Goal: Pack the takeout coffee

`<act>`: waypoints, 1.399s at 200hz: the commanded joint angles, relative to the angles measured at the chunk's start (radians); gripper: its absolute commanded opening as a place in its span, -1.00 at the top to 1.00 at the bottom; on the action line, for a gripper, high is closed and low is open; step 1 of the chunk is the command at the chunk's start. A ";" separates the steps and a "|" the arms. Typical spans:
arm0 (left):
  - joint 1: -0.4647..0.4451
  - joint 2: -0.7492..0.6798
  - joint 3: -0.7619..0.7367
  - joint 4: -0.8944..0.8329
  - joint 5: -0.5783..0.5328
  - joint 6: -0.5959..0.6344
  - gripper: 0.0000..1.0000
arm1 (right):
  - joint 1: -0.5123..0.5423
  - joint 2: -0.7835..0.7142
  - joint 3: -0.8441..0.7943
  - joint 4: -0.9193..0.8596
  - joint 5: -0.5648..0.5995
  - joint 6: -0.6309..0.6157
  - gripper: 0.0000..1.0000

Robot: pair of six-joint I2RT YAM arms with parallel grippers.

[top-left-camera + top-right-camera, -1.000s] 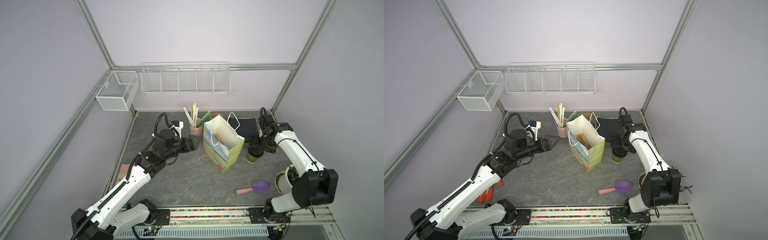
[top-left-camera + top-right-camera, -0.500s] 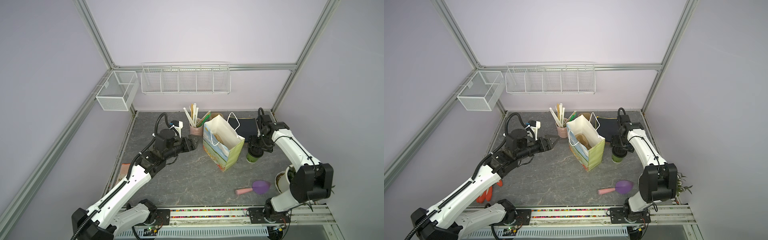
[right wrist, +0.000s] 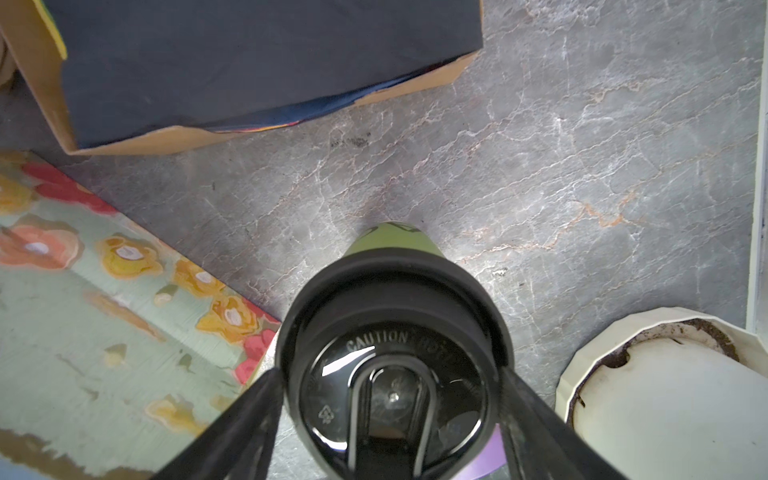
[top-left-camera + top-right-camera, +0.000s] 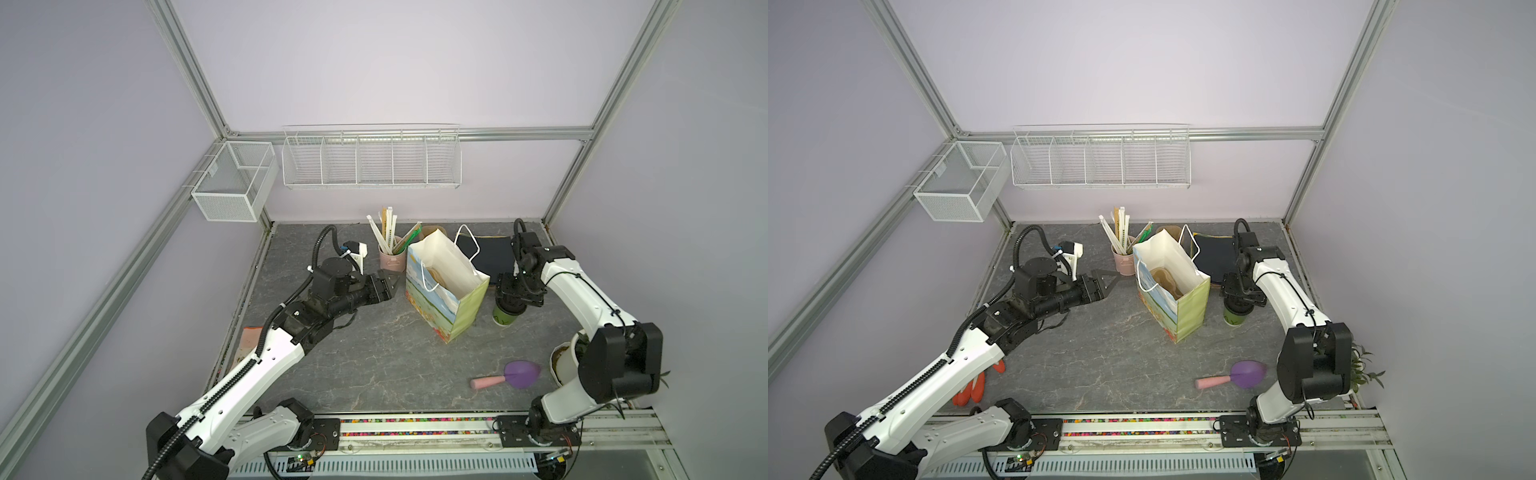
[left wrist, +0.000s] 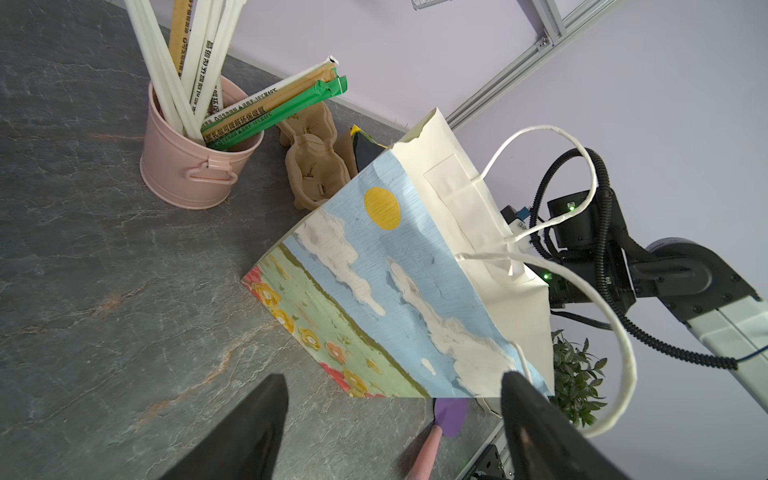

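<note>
In bag [image 4: 432,303]: a brown carrier [image 4: 1163,280]. In pink bucket [image 4: 392,266]: straws [image 4: 388,230]. In pot [image 3: 602,328]: soil [image 3: 615,359]. On table [image 4: 374,353], just beside bag: cup [image 4: 505,327], upright, lid [image 3: 395,286] clasped on both sides by right gripper [image 3: 388,374] from above. Near bag's other side: left gripper [image 5: 392,378], spread, empty.

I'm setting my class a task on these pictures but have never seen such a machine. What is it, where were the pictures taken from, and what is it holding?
Two robot arms work over a table. Two pictures look down from overhead; two come from cameras on the arms' wrists. On it: a paper gift bag, a pink bucket of straws, a plant pot, a purple scoop. The left fingers are open, empty. The right fingers flank the black lid of the takeout coffee; a firm grip isn't certain.
</note>
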 commanded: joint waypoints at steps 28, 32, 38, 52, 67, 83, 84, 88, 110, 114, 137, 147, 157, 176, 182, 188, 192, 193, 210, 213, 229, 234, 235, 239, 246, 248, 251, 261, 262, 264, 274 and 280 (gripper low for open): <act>-0.004 0.018 0.025 0.004 -0.002 -0.015 -0.62 | -0.005 0.012 -0.018 0.005 0.009 -0.001 -0.51; -0.004 0.019 0.025 0.009 0.003 -0.020 -0.62 | -0.005 0.013 -0.020 0.006 0.009 0.000 -0.51; -0.006 0.022 0.025 0.017 0.011 -0.027 -0.62 | -0.005 0.012 -0.020 0.004 0.010 0.000 -0.50; -0.014 0.028 0.030 0.031 0.021 -0.042 -0.61 | -0.004 0.009 -0.023 0.006 0.005 0.000 -0.47; -0.036 0.034 0.043 0.041 0.023 -0.056 -0.61 | -0.004 0.002 -0.025 0.007 0.001 0.000 -0.45; -0.069 0.036 0.060 0.049 0.017 -0.070 -0.61 | -0.004 -0.008 -0.022 0.002 0.000 0.000 -0.42; -0.071 0.035 0.061 0.050 0.015 -0.071 -0.61 | -0.004 -0.010 -0.022 0.001 0.000 0.000 -0.42; -0.079 0.036 0.064 0.053 0.013 -0.076 -0.61 | -0.004 -0.014 -0.022 0.000 0.001 0.000 -0.41; -0.116 0.020 0.073 0.058 -0.016 -0.099 -0.59 | -0.005 -0.047 -0.024 0.002 0.001 0.000 -0.38; -0.122 0.015 0.071 0.062 -0.024 -0.102 -0.59 | -0.005 -0.050 -0.024 0.002 0.000 -0.001 -0.38; -0.153 -0.024 0.061 0.096 -0.069 -0.133 -0.59 | -0.004 -0.063 -0.034 0.008 -0.010 -0.001 -0.38; -0.160 -0.039 0.045 0.138 -0.075 -0.157 -0.59 | -0.005 -0.068 -0.039 0.012 -0.015 -0.002 -0.37; -0.165 -0.048 0.038 0.161 -0.082 -0.181 -0.59 | -0.005 -0.069 -0.041 0.014 -0.020 -0.005 -0.35; -0.169 -0.044 0.034 0.201 -0.083 -0.210 -0.59 | -0.005 -0.075 -0.043 0.014 -0.022 -0.005 -0.35; -0.170 -0.038 0.034 0.214 -0.082 -0.217 -0.59 | -0.005 -0.077 -0.044 0.015 -0.021 -0.005 -0.35; -0.171 -0.030 0.036 0.231 -0.080 -0.223 -0.59 | -0.004 -0.079 -0.043 0.014 -0.020 -0.005 -0.35; -0.170 -0.022 0.038 0.237 -0.076 -0.226 -0.59 | -0.005 -0.079 -0.043 0.015 -0.022 -0.005 -0.35; -0.171 -0.020 0.040 0.238 -0.076 -0.227 -0.59 | -0.005 -0.079 -0.043 0.014 -0.022 -0.005 -0.35; -0.172 0.020 0.065 0.245 -0.059 -0.232 -0.54 | -0.005 -0.082 -0.046 0.016 -0.027 -0.004 -0.35; -0.173 0.028 0.068 0.244 -0.056 -0.232 -0.53 | -0.005 -0.081 -0.046 0.015 -0.026 -0.005 -0.35; -0.172 0.060 0.087 0.241 -0.047 -0.226 -0.42 | -0.005 -0.086 -0.048 0.016 -0.028 -0.006 -0.35; -0.173 0.070 0.094 0.240 -0.045 -0.225 -0.39 | -0.005 -0.088 -0.049 0.015 -0.028 -0.007 -0.35; -0.173 0.071 0.095 0.240 -0.044 -0.224 -0.38 | -0.005 -0.089 -0.049 0.015 -0.028 -0.006 -0.35; -0.173 0.078 0.099 0.238 -0.042 -0.221 -0.36 | -0.005 -0.092 -0.050 0.015 -0.029 -0.006 -0.35; -0.173 0.089 0.108 0.236 -0.037 -0.220 -0.32 | -0.005 -0.096 -0.052 0.016 -0.031 -0.006 -0.35; -0.172 0.091 0.110 0.235 -0.035 -0.220 -0.31 | -0.005 -0.098 -0.052 0.016 -0.031 -0.006 -0.35; -0.172 0.098 0.113 0.235 -0.034 -0.220 -0.29 | -0.005 -0.099 -0.052 0.015 -0.031 -0.006 -0.35; -0.173 0.112 0.121 0.237 -0.024 -0.220 -0.21 | -0.005 -0.106 -0.054 0.017 -0.031 -0.006 -0.34; -0.173 0.113 0.122 0.238 -0.023 -0.220 -0.21 | -0.005 -0.107 -0.055 0.018 -0.032 -0.007 -0.34; -0.172 0.115 0.124 0.238 -0.022 -0.219 -0.19 | -0.005 -0.108 -0.055 0.018 -0.032 -0.007 -0.35; -0.172 0.124 0.130 0.239 -0.016 -0.219 -0.09 | -0.005 -0.112 -0.056 0.017 -0.032 -0.010 -0.35; -0.172 0.128 0.133 0.239 -0.014 -0.218 -0.02 | -0.004 -0.114 -0.057 0.017 -0.032 -0.010 -0.35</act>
